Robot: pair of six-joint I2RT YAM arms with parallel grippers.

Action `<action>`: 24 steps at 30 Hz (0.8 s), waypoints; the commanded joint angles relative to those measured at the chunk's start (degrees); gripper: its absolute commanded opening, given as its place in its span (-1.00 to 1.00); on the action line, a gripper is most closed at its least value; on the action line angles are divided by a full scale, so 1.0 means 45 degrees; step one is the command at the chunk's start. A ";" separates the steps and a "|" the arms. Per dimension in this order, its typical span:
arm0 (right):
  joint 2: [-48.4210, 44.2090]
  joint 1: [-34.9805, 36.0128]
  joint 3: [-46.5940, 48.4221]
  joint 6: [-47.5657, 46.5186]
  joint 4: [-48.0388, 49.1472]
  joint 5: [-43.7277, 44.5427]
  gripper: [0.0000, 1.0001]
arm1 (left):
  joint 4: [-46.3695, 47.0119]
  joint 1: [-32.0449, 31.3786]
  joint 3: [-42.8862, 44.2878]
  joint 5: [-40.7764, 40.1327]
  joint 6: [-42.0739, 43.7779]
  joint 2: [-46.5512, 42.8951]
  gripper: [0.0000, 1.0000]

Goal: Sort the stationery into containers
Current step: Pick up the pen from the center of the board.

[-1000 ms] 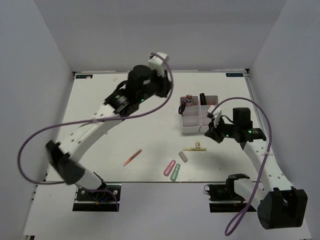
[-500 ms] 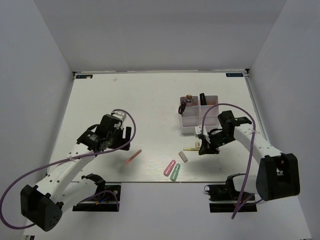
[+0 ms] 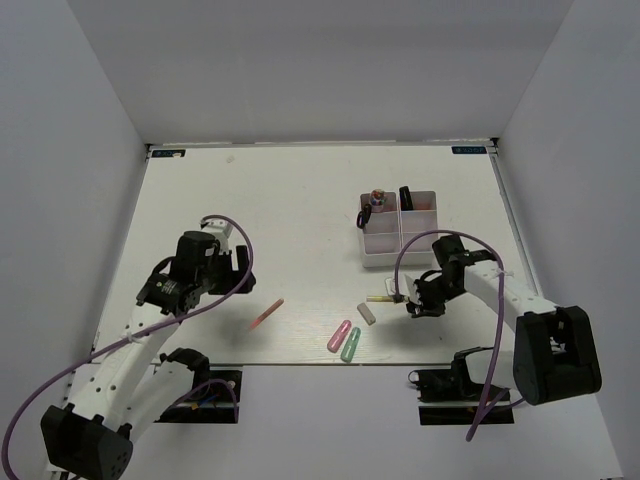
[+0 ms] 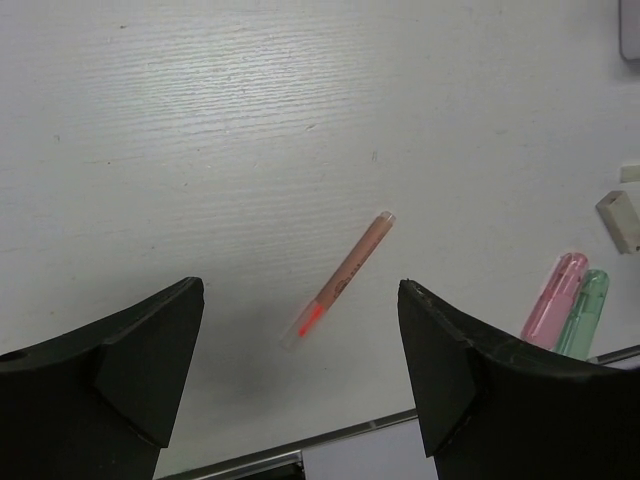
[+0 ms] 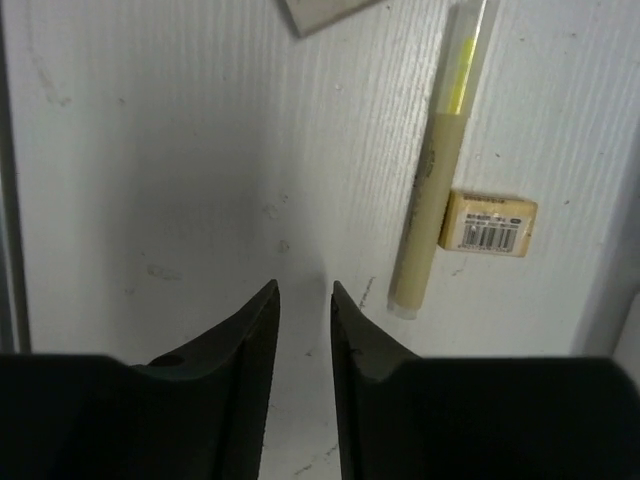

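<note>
Overhead, a white bench point(image 3: 250, 200) carries scattered stationery, with one robot arm at each side. The left tool point(image 3: 242, 262) hovers over the near left of the bench with its jaws spread wide and nothing between them. In its wrist view, the left tool point(image 4: 300, 288) frames a thin salmon-coloured pen point(image 4: 340, 280) lying diagonally on the bench below; the pen has fine dark print along its barrel, too small to read. To the right of the pen lie a pink capsule eraser point(image 4: 553, 298) and a green capsule eraser point(image 4: 582, 312), side by side and touching, with a grey eraser point(image 4: 620, 220) just beyond them. The right tool point(image 3: 415, 305) sits low over the bench near a pale yellow highlighter point(image 3: 385, 297), its jaws only narrowly apart and gripping nothing. In the wrist view of the right tool point(image 5: 303, 288), the highlighter point(image 5: 430, 200) lies just to the right of the jaws. A small tan tag point(image 5: 488, 223) touching its side bears a barcode and tiny digits that cannot be read. Farther back stand the containers point(image 3: 385, 262), two joined white trays holding a black highlighter point(image 3: 406, 197) and a pink round piece point(image 3: 377, 196). Small labels point(image 3: 470, 150) at the far corners of the bench are illegible.
</note>
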 commanded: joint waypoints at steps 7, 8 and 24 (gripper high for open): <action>-0.0167 -0.0133 -0.0043 -0.0528 0.1418 0.0283 -0.21 | 0.0216 0.0097 -0.0169 0.0533 -0.0057 -0.0279 0.77; -0.0148 -0.0172 -0.0082 -0.0548 0.1456 0.0302 -0.17 | 0.0216 0.0097 -0.0150 0.0572 -0.0076 -0.0299 0.77; 0.1180 -0.0153 0.0426 0.0428 0.2276 0.0986 -0.20 | 0.0216 0.0097 -0.0189 0.0611 0.0041 -0.0338 0.77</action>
